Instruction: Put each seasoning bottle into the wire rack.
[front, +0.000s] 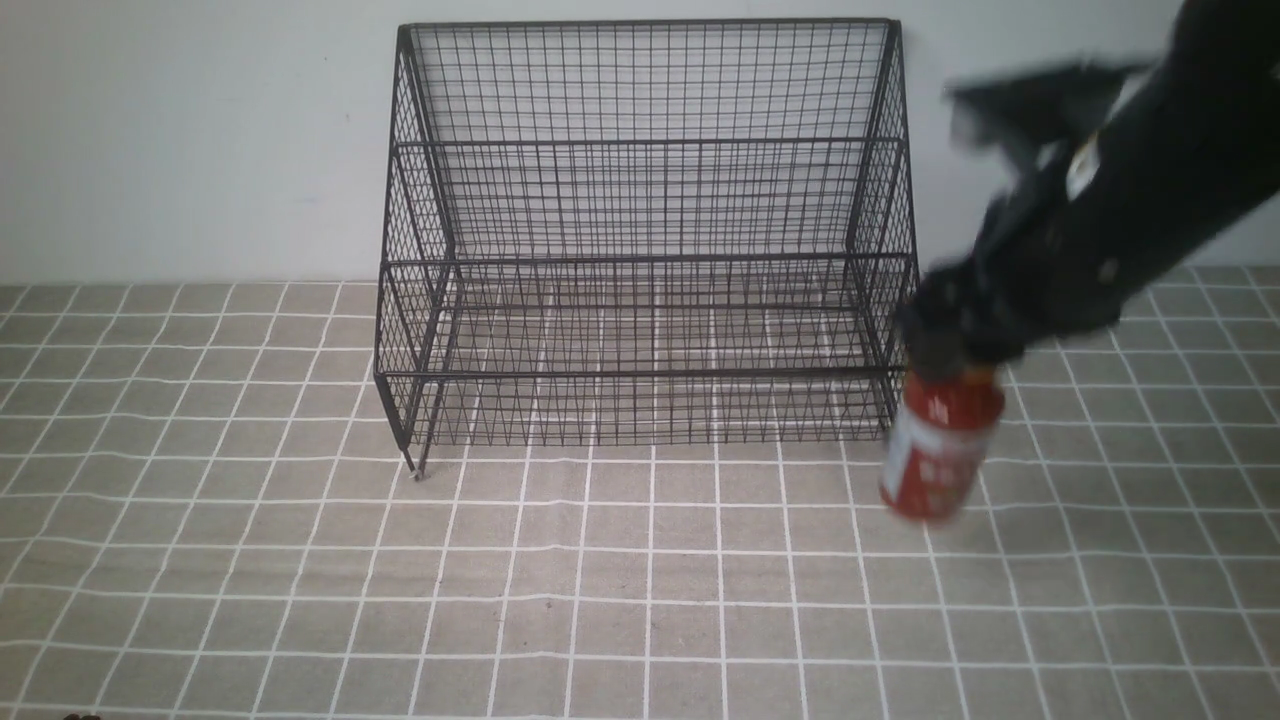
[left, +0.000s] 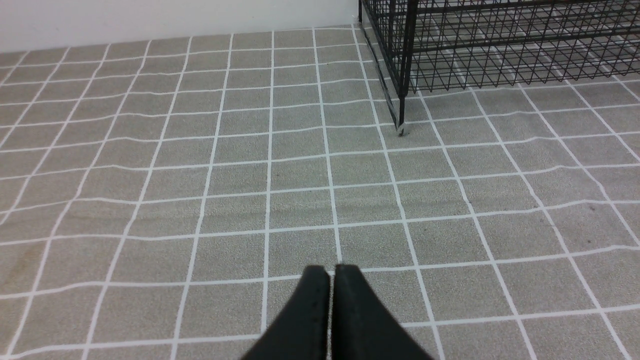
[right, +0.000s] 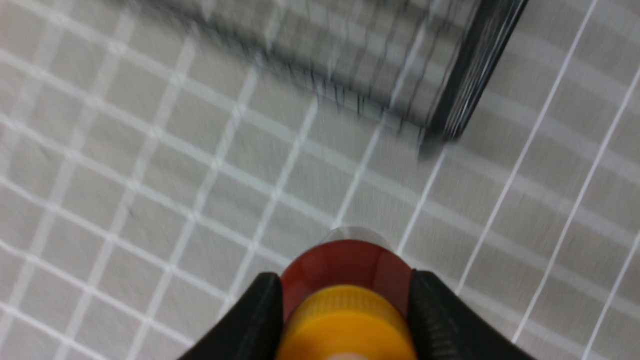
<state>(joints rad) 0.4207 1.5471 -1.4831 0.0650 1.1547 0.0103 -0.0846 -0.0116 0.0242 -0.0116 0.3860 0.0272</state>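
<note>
One bottle (front: 940, 455) is all the pictures show, and it is not in the rack (front: 645, 250) yet. The right gripper (front: 950, 340) pinches it by the yellow cap, with one finger on either side, as the right wrist view shows plainly. In the front view the bottle hangs roughly upright with a slight tilt, clear of the checked cloth (front: 300, 560). It is just outside the rack's front right corner — beside the rack, not over it and not inside. Arm and bottle are both blurred there, so the exact gap to the wire cannot be told.

The rack stands close to the wall and nothing sits on either step. The left gripper (left: 331, 300) has its fingers pressed together on nothing and hovers over the cloth, well apart from the rack's front left foot, taking no part.

As a judgement, the pick-up is done and only the placing is left. The bottle has to go above the low front rail, in over a shelf, down onto its base, and then be let go. With a mesh floor and a narrow base, a tip-over looks the likely risk — a gentle, upright set-down would suit
</note>
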